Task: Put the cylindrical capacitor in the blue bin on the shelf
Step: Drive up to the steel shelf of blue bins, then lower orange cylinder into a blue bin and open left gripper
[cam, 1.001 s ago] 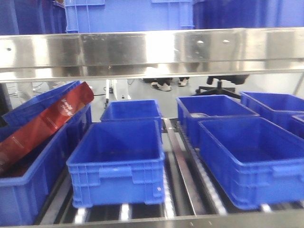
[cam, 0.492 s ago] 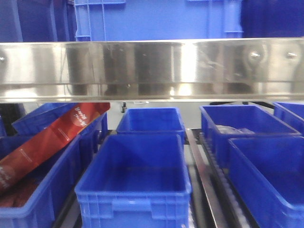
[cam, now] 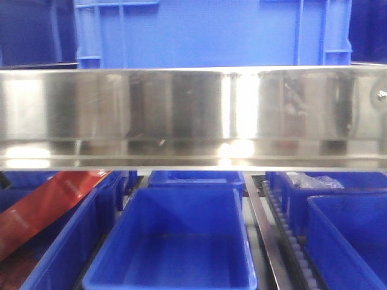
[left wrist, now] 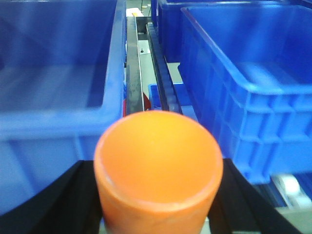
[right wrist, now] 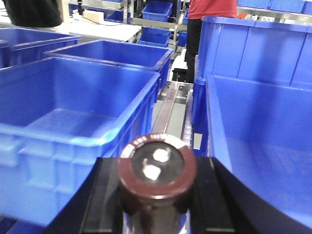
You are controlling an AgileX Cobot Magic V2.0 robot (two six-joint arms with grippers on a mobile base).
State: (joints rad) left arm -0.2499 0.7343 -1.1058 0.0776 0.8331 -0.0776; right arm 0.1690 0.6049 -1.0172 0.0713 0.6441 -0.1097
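Your right gripper is clamped on the stubby, near-black cylindrical capacitor. The terminal end faces the wrist camera, so its long axis stands across the grip. It hangs short of the gap between two blue plastic bins. The left-hand bin looks empty, and the right-hand bin shows bare floor. Your left gripper is closed on a glossy orange cylinder. Below the shiny stainless-steel shelf rail, the centre bin is empty; a red foil pouch leans in its neighbour.
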